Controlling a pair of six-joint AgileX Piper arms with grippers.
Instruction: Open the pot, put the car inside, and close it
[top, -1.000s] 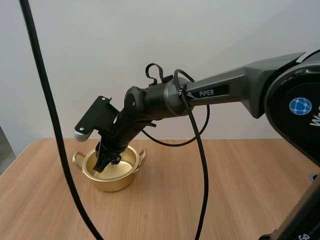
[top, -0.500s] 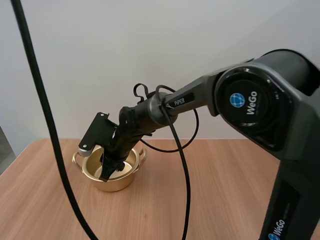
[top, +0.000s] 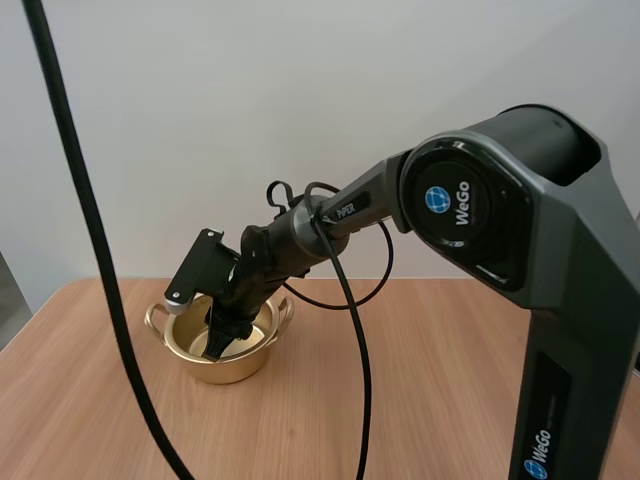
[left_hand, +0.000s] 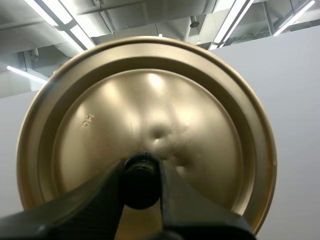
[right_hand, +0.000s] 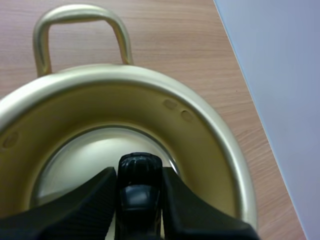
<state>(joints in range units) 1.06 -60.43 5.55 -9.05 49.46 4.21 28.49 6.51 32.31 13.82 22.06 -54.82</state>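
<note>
Golden metal pot (top: 228, 370) in the high view has my right gripper (top: 218, 345) sunk deeper than a second ago. Left wrist view: my left gripper (left_hand: 141, 172) pinches the round golden lid (left_hand: 150, 100) by its knob (left_hand: 141, 187). Right wrist view: small black car (right_hand: 139, 175) clamped low inside, so release seems next.

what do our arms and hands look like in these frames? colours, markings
Right arm is dark grey to black with rounded joint housings; a blue globe logo with white WeGo lettering sits on the big joint, PiPER lettering on the forearm. Right hand and left hand each have two black tapered fingers.
</note>
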